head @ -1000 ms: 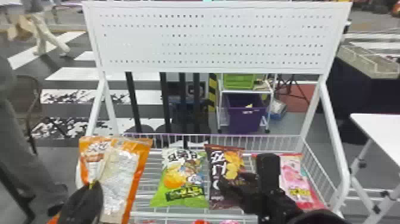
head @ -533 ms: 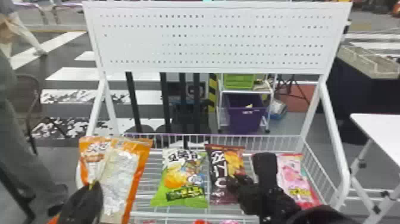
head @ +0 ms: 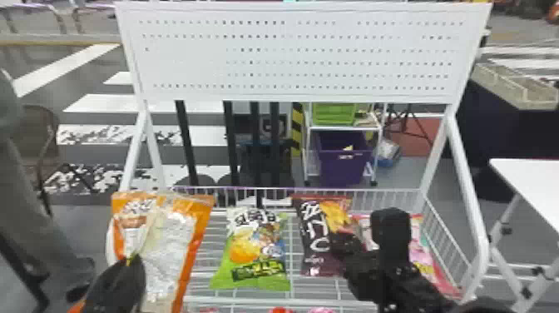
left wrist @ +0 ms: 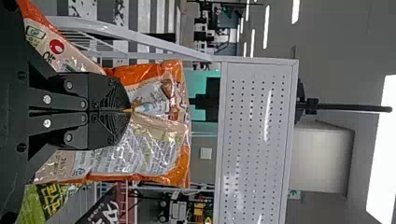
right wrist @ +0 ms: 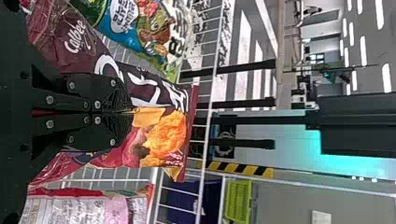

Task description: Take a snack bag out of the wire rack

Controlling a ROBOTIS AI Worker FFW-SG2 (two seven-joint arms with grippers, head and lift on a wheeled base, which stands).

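On the left of the head view, my left gripper (head: 131,260) is shut on the orange snack bag (head: 170,245), which stands upright at the rack's left end. The left wrist view has the left gripper (left wrist: 130,110) pinching a fold of that bag's front. My right gripper (head: 339,245) is at the dark brown snack bag (head: 316,249); in the right wrist view the right gripper (right wrist: 133,111) is closed on this bag's face (right wrist: 163,135). A green snack bag (head: 253,254) and a pink one (head: 424,258) lie in the wire rack (head: 299,294).
A white perforated panel (head: 291,54) rises behind the rack, with slanted side posts. At the right stands a white table (head: 532,183). Beyond the rack are black posts and a purple bin (head: 343,162). More packs peek out below the rack's front rail.
The right gripper has moved slightly right and its fingers have come together on the dark brown bag. The left gripper and the orange bag have kept still.
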